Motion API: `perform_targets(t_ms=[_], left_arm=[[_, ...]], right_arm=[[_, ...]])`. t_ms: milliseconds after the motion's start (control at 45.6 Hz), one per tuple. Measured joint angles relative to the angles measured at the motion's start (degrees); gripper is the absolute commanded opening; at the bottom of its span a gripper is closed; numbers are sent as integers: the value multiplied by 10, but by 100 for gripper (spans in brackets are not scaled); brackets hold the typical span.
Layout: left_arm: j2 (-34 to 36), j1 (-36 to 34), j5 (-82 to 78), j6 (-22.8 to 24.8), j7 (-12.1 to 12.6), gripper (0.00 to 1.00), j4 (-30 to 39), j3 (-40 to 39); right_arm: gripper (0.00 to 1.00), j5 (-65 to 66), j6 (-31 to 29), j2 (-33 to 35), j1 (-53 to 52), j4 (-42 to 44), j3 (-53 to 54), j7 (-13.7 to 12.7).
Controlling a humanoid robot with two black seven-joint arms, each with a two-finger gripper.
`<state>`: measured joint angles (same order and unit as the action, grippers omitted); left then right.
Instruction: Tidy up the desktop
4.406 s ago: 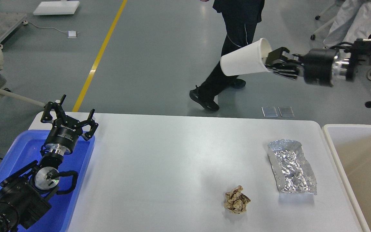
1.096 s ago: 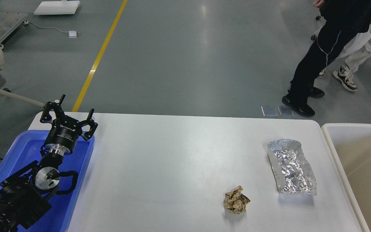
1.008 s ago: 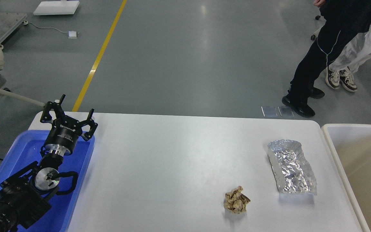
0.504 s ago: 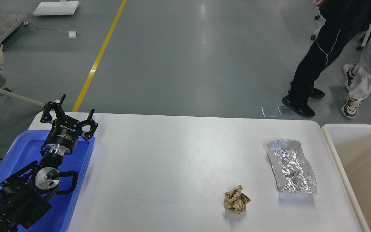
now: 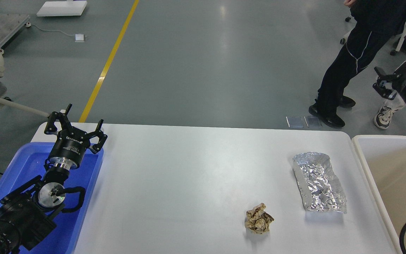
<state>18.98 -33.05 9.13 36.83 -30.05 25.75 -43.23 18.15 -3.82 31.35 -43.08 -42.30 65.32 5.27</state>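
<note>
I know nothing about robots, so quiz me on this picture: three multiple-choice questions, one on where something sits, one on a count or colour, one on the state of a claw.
1. Where is the crumpled brown paper ball?
A. In the blue tray
B. On the white desktop, nearer the camera than the foil piece and to its left
C. In the beige bin

2. How many loose pieces of litter lie on the desktop?
A. One
B. Two
C. Four

3. What is the left claw doing?
A. Open and holding nothing, above the blue tray's far end
B. Clamped on a cup
C. Pressing on the foil

Answers:
1 B, the ball lies on the desktop beside the crumpled foil piece.
2 B, only the ball and the foil are there.
3 A, its fingers are spread with nothing between them, over the blue tray.
</note>
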Motion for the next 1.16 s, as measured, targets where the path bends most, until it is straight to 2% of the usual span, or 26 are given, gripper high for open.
perform_targets(t_ms=[241,614,767,1162], left_arm=[[0,0,0,0,0,100,0,0],[0,0,0,0,0,100,0,0],[0,0,0,0,0,100,0,0],[0,0,0,0,0,100,0,0]], right_arm=[[100,1,-38,-41,66,-10,49,39],[100,2,-62,-90,135,-13,67,65],[100,2,-68,-97,147,-15,64,73],[100,5,-73,-94,152,-13,42,116]])
